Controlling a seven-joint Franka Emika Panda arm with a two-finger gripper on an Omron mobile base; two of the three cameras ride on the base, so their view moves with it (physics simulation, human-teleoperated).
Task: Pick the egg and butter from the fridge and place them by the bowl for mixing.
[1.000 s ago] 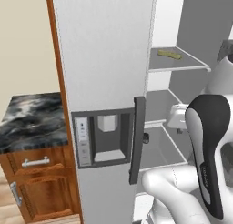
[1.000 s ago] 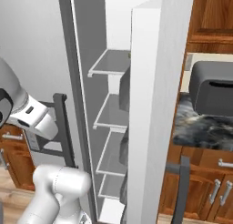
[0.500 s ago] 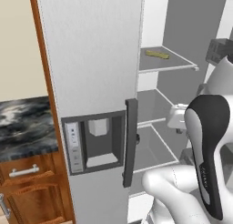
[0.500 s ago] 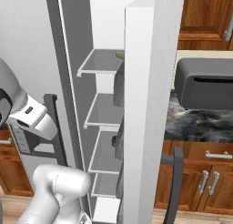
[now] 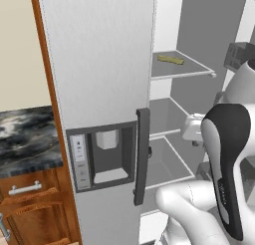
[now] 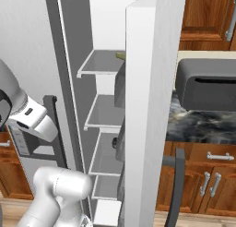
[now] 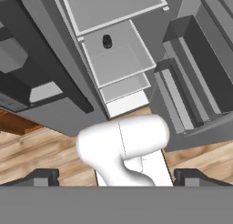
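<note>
The fridge [image 5: 99,89] stands with its right door swung open, grey shelves bared, and the arm has yet to reach inside. The butter [image 5: 171,60] lies on the upper shelf [image 5: 182,69], toward the back left: a thin, flat, olive-yellow stick, lying flat and apart from anything else. The egg I cannot make out; a small dark thing [image 7: 107,41] sits on a lower shelf in the hand view, too small to name. The gripper [image 7: 116,175] points down toward the floor with its fingers [image 7: 45,176] spread wide and holding nothing. To do this step well, I judge the hand should lift, level with the upper shelf, and come in above the stick, closing across its narrow width.
</note>
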